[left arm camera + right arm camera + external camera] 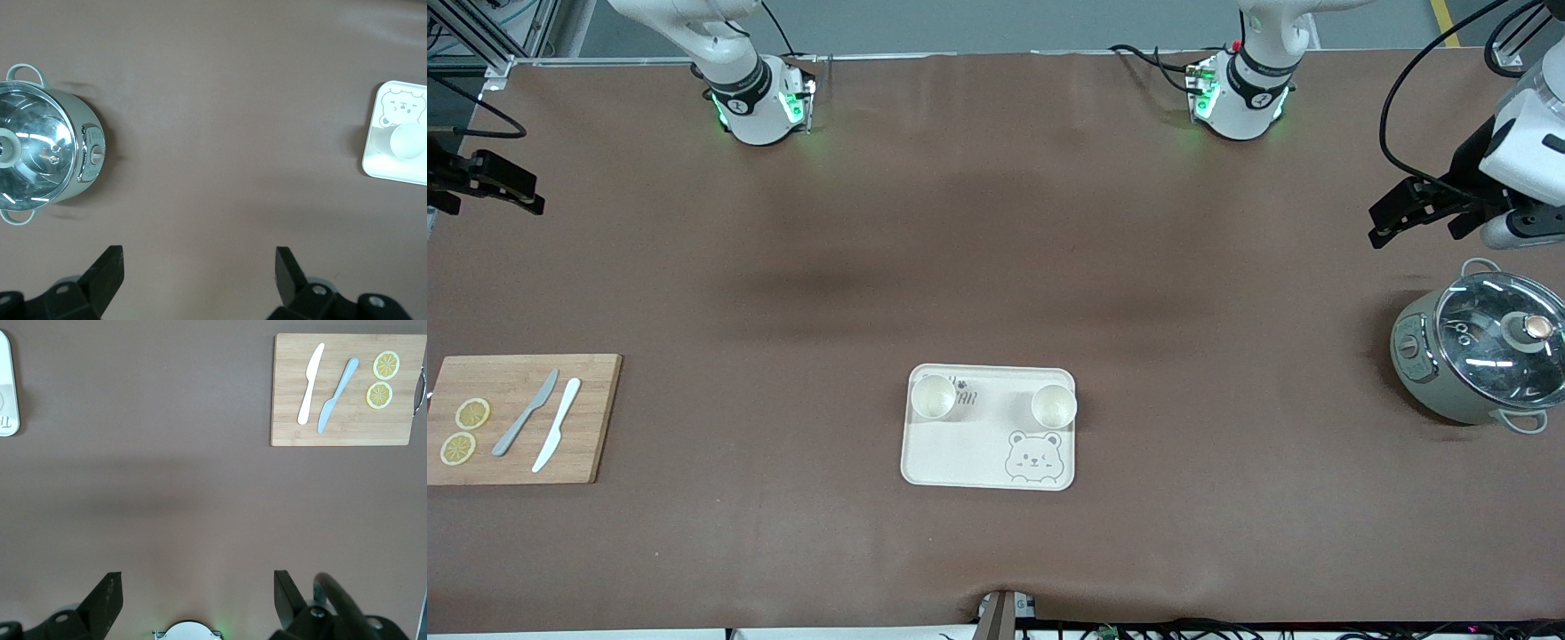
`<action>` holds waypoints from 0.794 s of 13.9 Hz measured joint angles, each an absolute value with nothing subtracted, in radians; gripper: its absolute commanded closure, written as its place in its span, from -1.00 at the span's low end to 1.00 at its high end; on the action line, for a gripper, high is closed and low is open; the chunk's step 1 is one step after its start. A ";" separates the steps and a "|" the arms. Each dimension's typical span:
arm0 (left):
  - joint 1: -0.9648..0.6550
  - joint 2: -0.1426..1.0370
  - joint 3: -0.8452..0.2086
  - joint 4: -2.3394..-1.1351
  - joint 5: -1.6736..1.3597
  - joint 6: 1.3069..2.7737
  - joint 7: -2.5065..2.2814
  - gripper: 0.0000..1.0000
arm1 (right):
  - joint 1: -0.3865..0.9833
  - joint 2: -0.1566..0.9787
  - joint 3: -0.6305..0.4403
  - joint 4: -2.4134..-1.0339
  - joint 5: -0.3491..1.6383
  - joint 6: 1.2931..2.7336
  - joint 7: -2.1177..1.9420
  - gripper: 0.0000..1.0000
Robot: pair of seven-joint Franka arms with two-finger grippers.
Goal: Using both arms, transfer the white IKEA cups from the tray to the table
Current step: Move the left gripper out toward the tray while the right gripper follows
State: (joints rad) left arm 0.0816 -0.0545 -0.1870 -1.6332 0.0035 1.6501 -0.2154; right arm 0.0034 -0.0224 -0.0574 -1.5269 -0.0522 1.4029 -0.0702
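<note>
White IKEA cups (933,396) are standing on the tray (960,458), probably light, smooth and slippery; gripping across the rim seems best. Left gripper (199,265) and right gripper (198,589) are waiting, fingers spread.

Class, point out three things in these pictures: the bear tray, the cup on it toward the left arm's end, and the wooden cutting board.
tray (960,458): front view, bare flat part beside the bear face.
cup (1054,405): front view, middle of its round opening.
wooden cutting board (347,430): right wrist view, bare wood under the knives.
</note>
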 measured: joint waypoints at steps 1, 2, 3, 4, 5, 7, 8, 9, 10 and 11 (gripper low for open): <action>0.082 -0.053 -0.187 -1.633 0.003 1.650 -0.215 -1.00 | 0.003 -0.022 -0.057 -1.527 -0.052 1.403 -0.070 -1.00; 0.082 -0.052 -0.187 -1.632 0.003 1.650 -0.215 -1.00 | 0.003 -0.022 -0.057 -1.527 -0.052 1.403 -0.070 -1.00; 0.082 -0.051 -0.187 -1.631 0.003 1.650 -0.215 -1.00 | 0.003 -0.022 -0.057 -1.527 -0.052 1.403 -0.070 -1.00; 0.082 -0.049 -0.187 -1.631 0.003 1.650 -0.215 -1.00 | 0.003 -0.022 -0.057 -1.527 -0.052 1.403 -0.070 -1.00; 0.082 -0.045 -0.186 -1.626 0.003 1.650 -0.215 -1.00 | 0.003 -0.022 -0.057 -1.527 -0.052 1.403 -0.070 -1.00; 0.083 -0.025 -0.185 -1.607 0.003 1.650 -0.215 -1.00 | 0.003 -0.022 -0.057 -1.527 -0.052 1.403 -0.070 -1.00; 0.082 -0.012 -0.185 -1.597 0.003 1.650 -0.215 -1.00 | 0.003 -0.022 -0.058 -1.527 -0.052 1.403 -0.070 -1.00; 0.081 0.001 -0.186 -1.591 0.003 1.651 -0.218 -1.00 | 0.002 -0.022 -0.059 -1.527 -0.052 1.403 -0.070 -1.00; 0.079 0.016 -0.188 -1.589 0.003 1.651 -0.233 -1.00 | 0.001 -0.021 -0.060 -1.527 -0.052 1.403 -0.070 -1.00; 0.076 0.035 -0.191 -1.588 0.003 1.653 -0.263 -1.00 | 0.000 -0.019 -0.061 -1.527 -0.052 1.403 -0.070 -1.00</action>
